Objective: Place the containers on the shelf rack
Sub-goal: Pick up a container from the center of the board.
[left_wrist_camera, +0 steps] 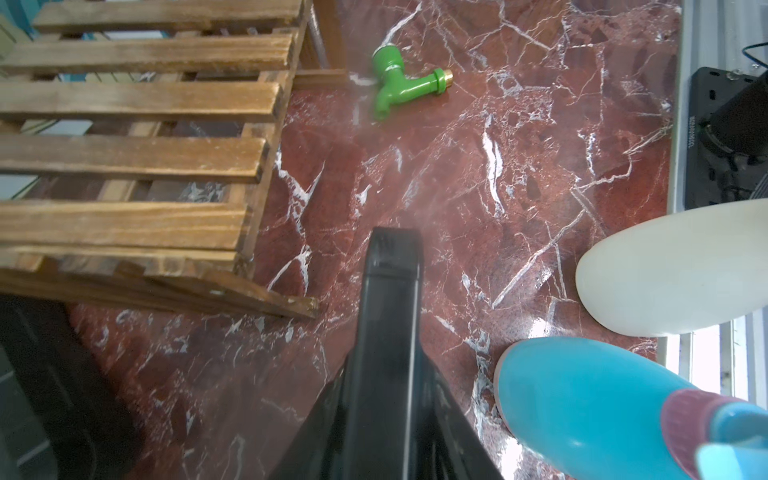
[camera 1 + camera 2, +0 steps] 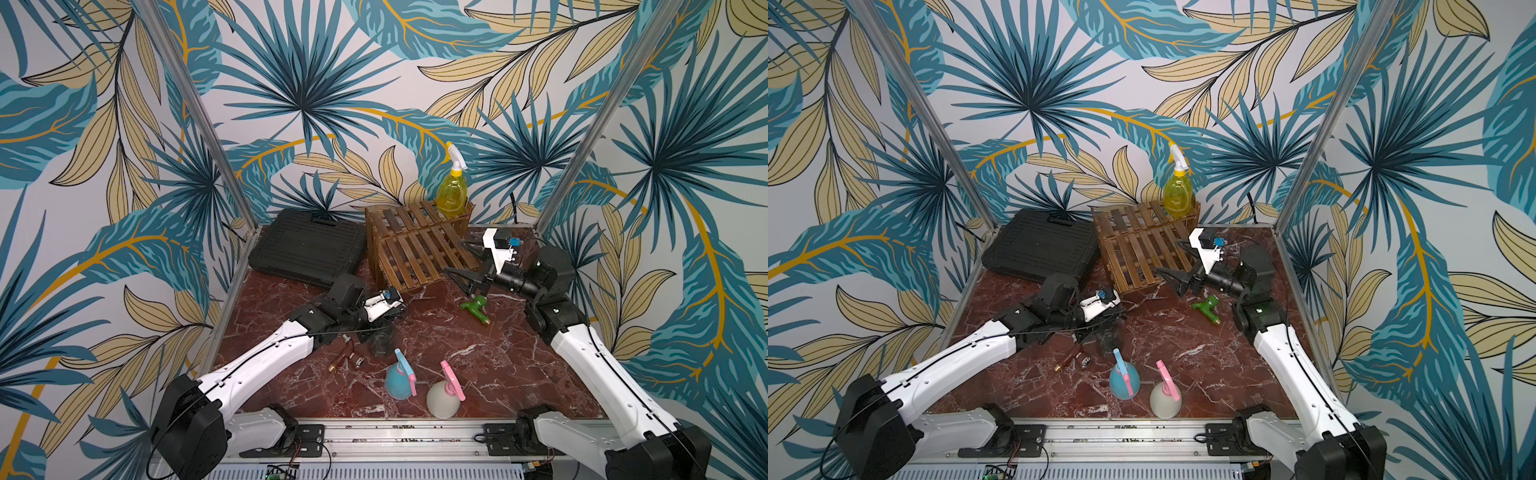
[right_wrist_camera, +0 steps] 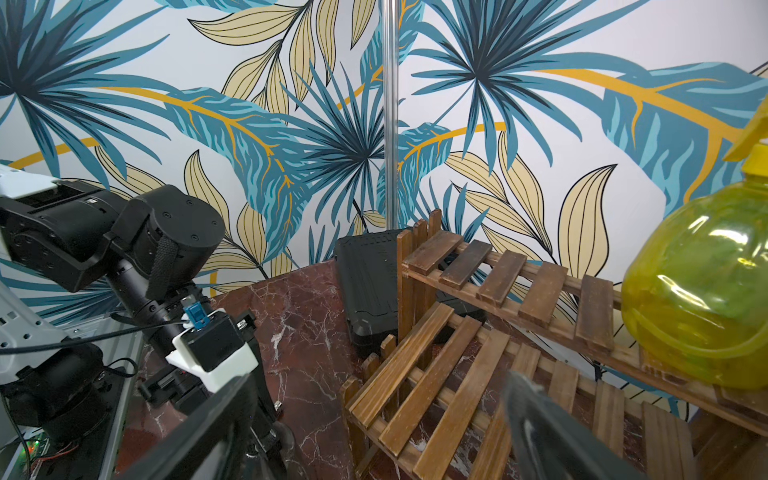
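Nearest the front rail of the bench (image 2: 498, 374), the white bottle (image 2: 442, 397) and the blue bottle (image 2: 398, 380) stand upright side by side, not yet on the rack. They are well apart from it, so each needs its own carry.

Just beyond them, the left claw (image 2: 395, 318) is closed tight over the grey bottle (image 2: 381, 340). It looks pinched on the bottle's black head, probably because the narrow neck suits the jaws better than the round body; the contact itself is partly hidden. The bottle sits low on the bench and I cannot tell whether it is upright or tilted.

Further back on the right, a green nozzle (image 2: 478, 307) lies loose. Above it the right claw (image 2: 460, 282) hovers with jaws spread wide and nothing in them, just beside the rack's lower step. That leaves the left arm a free path, I judge.

Behind stands the wooden rack (image 2: 415, 245), with the yellow bottle (image 2: 452, 191) upright at the right end of its upper step. The other slats are free. A black case (image 2: 309, 249) lies flat to the rack's left.
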Tool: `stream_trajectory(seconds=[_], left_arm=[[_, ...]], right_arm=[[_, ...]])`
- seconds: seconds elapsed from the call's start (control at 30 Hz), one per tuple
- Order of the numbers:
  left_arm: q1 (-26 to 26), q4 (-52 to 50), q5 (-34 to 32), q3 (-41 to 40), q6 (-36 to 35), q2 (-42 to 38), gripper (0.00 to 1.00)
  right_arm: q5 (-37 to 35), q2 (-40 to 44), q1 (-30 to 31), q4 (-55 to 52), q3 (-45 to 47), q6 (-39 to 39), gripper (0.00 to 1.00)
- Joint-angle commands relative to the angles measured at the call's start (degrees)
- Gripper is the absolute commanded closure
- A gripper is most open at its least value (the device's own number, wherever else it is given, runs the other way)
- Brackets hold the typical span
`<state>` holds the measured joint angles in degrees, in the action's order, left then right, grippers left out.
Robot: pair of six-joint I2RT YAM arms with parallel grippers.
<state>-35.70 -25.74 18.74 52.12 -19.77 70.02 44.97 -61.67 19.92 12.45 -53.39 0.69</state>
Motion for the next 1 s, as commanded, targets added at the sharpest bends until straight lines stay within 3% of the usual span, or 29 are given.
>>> stream_trajectory(seconds=[0.0,0.23,0.4,0.57,0.77,0.97], left_arm=[[-0.16,-2.51,-3.53,2.51,6.75,-4.48,0.65],[-0.18,-6.90,-12.06,3.61,15.14,-11.17,0.65],[-0.18,-8.25,-19.68,7.35,22.92,-14.38,0.65],[-0.41,-5.46,-26.68,11.43,30.79,-14.76,0.66],[-0.85,-5.03,-27.39,17.63,37.25,-11.00,0.65],[-0.97,-1.58,-26.55,18.80,43.03,-9.71,0.63]], right_arm=[[-2.10,1.24,0.19,1.67,2.22,0.47,0.02],[-6.99,2.48,0.68,6.45,5.65,-1.80,0.03],[-17.07,2.60,2.40,5.93,6.46,-2.84,0.04],[-26.62,2.46,8.09,8.96,9.02,-3.19,0.03],[-37.94,0.44,17.83,12.38,10.28,-0.21,0.01],[-47.46,-5.45,26.90,15.15,7.61,4.41,0.01]])
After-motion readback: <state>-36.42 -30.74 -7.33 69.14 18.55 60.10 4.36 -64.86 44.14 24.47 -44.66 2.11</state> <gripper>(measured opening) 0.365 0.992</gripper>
